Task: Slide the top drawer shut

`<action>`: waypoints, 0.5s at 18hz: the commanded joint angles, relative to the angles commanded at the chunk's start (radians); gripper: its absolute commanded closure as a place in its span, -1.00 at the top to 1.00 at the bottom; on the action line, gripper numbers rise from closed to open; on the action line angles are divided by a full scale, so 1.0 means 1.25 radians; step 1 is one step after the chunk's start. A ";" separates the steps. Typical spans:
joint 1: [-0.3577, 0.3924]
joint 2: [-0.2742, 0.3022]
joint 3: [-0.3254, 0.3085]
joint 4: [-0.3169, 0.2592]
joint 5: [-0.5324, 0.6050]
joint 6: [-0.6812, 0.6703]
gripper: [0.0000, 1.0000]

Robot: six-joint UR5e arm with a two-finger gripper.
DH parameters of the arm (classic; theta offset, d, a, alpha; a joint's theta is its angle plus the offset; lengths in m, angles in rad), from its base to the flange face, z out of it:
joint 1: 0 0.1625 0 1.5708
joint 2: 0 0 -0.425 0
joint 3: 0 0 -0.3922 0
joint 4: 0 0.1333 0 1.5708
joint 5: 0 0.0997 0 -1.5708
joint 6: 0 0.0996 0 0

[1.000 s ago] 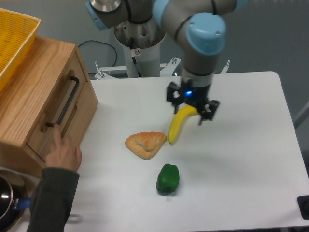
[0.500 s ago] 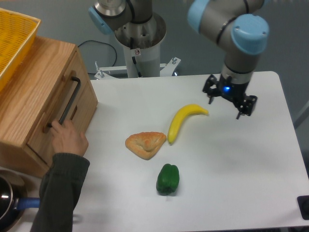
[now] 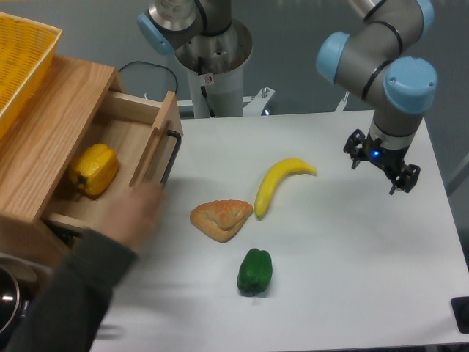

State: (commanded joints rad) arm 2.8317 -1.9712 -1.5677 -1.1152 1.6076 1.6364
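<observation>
The claw (image 3: 382, 162) hangs spread and empty above the right of the worktop (image 3: 352, 279), well apart from the top drawer (image 3: 139, 150), which stands pulled out at the far left with a yellow pepper (image 3: 94, 169) inside; a person's blurred hand (image 3: 132, 213) crosses its front, so closing looks unstarted

Banana (image 3: 277, 183), pastry (image 3: 220, 218), green pepper (image 3: 254, 271) on table (image 3: 352, 293) (yellow basket (image 3: 18, 62) top-left).
</observation>
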 joint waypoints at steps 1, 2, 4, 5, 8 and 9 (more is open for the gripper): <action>0.000 -0.001 0.000 0.000 0.000 0.020 1.00; -0.002 0.000 0.000 -0.001 -0.001 0.027 1.00; -0.005 0.001 0.000 -0.001 -0.002 0.028 1.00; -0.005 0.000 0.000 -0.001 -0.002 0.027 1.00; -0.006 0.000 -0.001 -0.002 -0.001 0.026 1.00; -0.005 0.000 -0.001 -0.002 -0.001 0.026 1.00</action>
State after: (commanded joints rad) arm 2.8256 -1.9712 -1.5693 -1.1183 1.6061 1.6690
